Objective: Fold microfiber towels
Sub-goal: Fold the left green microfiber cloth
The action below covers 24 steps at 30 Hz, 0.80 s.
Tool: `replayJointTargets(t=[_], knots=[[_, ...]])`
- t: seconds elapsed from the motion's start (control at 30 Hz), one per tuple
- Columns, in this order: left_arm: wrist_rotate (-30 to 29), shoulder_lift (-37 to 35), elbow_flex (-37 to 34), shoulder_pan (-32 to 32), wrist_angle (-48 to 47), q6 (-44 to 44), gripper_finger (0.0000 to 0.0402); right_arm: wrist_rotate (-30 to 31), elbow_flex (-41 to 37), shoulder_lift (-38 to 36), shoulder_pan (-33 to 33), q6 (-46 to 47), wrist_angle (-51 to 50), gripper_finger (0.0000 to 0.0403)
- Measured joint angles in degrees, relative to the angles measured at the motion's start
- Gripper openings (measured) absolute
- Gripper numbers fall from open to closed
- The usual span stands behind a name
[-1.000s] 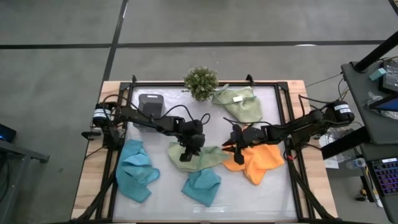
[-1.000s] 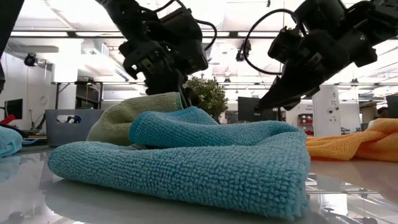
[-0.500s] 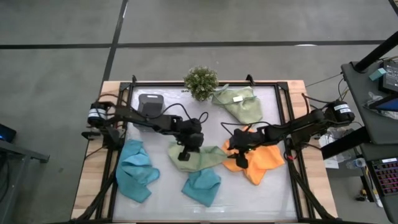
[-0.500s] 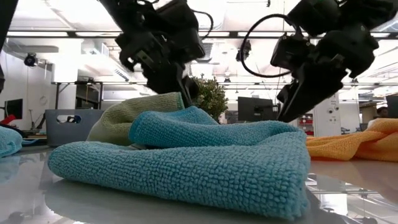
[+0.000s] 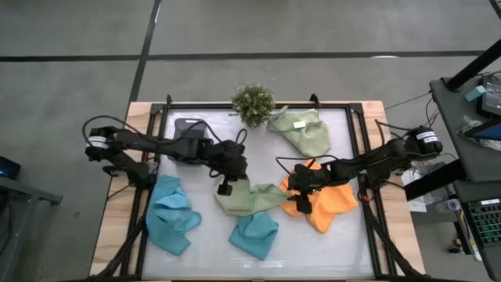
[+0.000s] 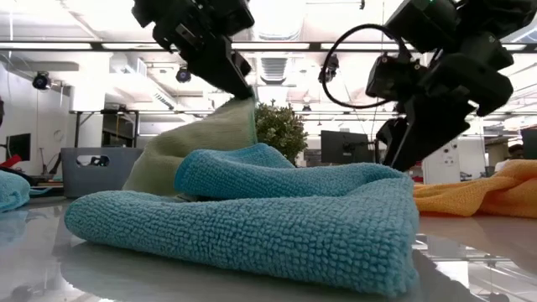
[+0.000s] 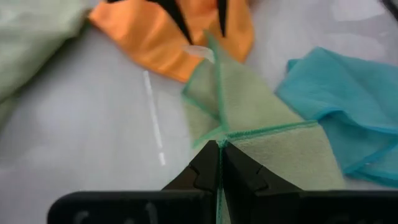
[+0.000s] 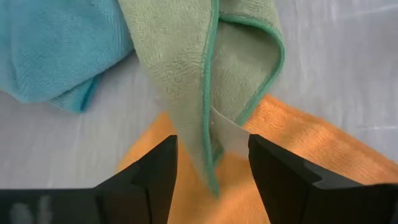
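High view first: I see my left gripper (image 5: 225,188) pinched tight on a corner of the middle sage-green towel (image 5: 249,199), which lies near the table's (image 5: 344,243) centre. My left wrist view confirms it: the two fingers (image 7: 205,171) meet on the green-stitched edge. From table height that corner is lifted into a peak (image 6: 220,126) under the gripper, with the rest draped down behind a teal-blue towel (image 6: 277,214).

My right gripper (image 5: 301,201) hovers over the far end of the same green towel, where it overlaps the orange towel (image 5: 329,202). Its jaws stand apart, holding nothing; the green edge and a small white tag (image 8: 229,134) sit between the fingertips.

A second teal towel (image 5: 172,215) lies to the left, and another sage-green towel (image 5: 301,131) sits beside the plant (image 5: 253,103).
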Motion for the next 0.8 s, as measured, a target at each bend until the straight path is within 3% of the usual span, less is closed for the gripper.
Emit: replayJointTargets(t=[0.27, 0.4, 0.57, 0.8], knots=[[-12.9, -8.9, 0.0, -1.0, -7.0, -4.5, 0.0000, -0.5, 0.1, 4.1, 0.2, -0.1, 4.3, 0.0173], [-15.1, -13.6, 0.0, -1.5, -8.2, -6.0, 0.0000, -0.5, 0.1, 4.2, 0.2, -1.1, 4.7, 0.0127], [-16.0, -16.5, 0.0, -1.8, -8.0, -6.0, 0.0000, -0.5, 0.1, 3.6, 0.2, -3.9, 5.5, 0.0029], [-19.6, -18.7, 0.4, -1.9, -8.9, -5.5, 0.0000, -0.3, 0.1, -2.8, 0.2, -8.7, 3.7, 0.0009]])
